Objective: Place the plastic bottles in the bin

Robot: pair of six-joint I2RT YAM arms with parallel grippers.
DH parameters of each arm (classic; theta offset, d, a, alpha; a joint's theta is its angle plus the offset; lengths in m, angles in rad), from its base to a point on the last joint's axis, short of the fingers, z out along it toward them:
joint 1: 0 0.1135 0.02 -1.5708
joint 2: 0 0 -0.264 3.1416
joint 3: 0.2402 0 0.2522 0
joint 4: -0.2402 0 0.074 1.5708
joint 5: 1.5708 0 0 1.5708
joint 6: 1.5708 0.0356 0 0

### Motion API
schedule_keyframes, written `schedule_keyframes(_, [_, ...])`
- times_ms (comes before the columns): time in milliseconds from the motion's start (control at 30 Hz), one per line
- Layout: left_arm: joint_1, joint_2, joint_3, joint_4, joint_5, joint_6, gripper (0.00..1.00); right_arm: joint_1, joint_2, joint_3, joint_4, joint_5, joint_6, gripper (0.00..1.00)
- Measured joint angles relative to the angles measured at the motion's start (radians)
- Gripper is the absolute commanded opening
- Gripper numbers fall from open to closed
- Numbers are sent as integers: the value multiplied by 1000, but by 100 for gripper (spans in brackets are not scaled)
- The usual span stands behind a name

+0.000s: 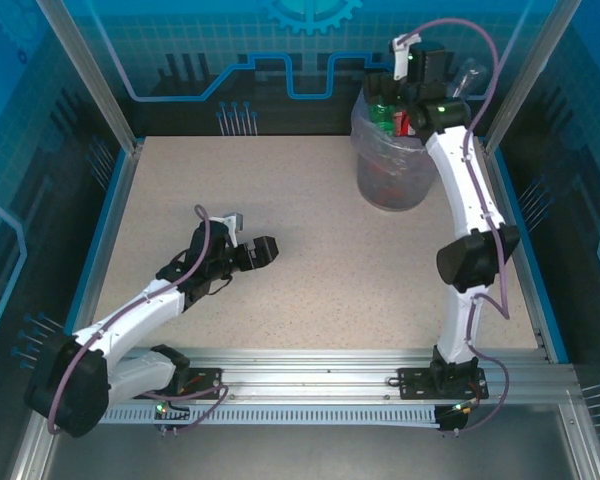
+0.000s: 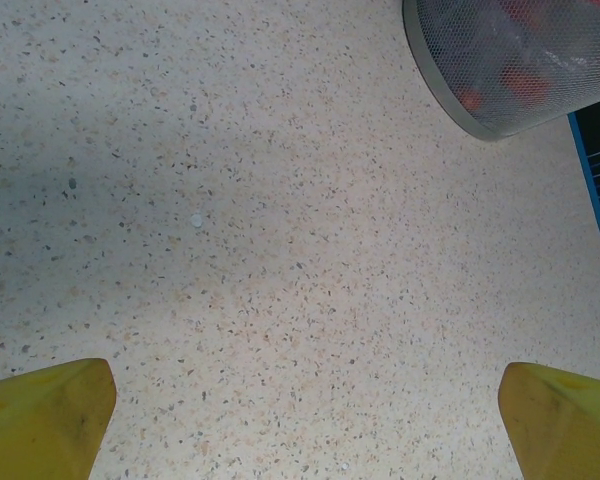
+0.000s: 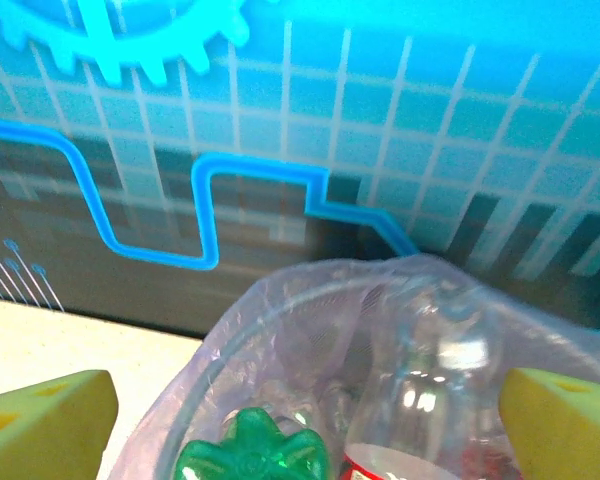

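Observation:
The bin (image 1: 392, 170), round, grey and lined with a lavender bag, stands at the table's back right. Bottles fill it: a green one (image 1: 380, 112) and red-labelled ones (image 1: 401, 123) reach its rim. My right gripper (image 1: 417, 62) hovers above the bin's far side, open and holding nothing. In the right wrist view the green bottle's base (image 3: 255, 452) and a clear red-labelled bottle (image 3: 425, 385) stand in the bag (image 3: 280, 310) below that gripper (image 3: 308, 400). My left gripper (image 1: 255, 240) is open over bare table, its yellow fingers (image 2: 50, 415) wide apart.
The left wrist view has the bin's mesh wall (image 2: 500, 70) at the upper right, red bottle parts dim behind it. The speckled tabletop (image 1: 280, 190) is ringed by a blue rim and blue-and-black walls on aluminium posts (image 1: 85, 70). The bin stands close to the back wall.

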Motion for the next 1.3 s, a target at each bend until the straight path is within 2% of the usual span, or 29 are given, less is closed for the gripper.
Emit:
schedule_keyframes(167, [0,7,0,1,3,-8,99,-20,-98,-6,-7,44,-13,93])
schedule_keyframes(400, [0,8,0,2,3,-9,99,-182,-198,-175,15,47,44,89])
schedule_keyframes(500, [0,23,0,10,4,-8,99,-210,-194,-215,21,47,66,89])
schedule_keyframes(833, [0,35,0,16,11,-9,99,-225,-152,-243,229,33,151,92])
schedule_keyframes(1067, [0,40,0,29,11,-10,99,-224,2,-58,298,114,190,90])
schedule_keyframes(1300, [0,50,0,31,13,-9,99,-164,31,-124,450,223,135,88])
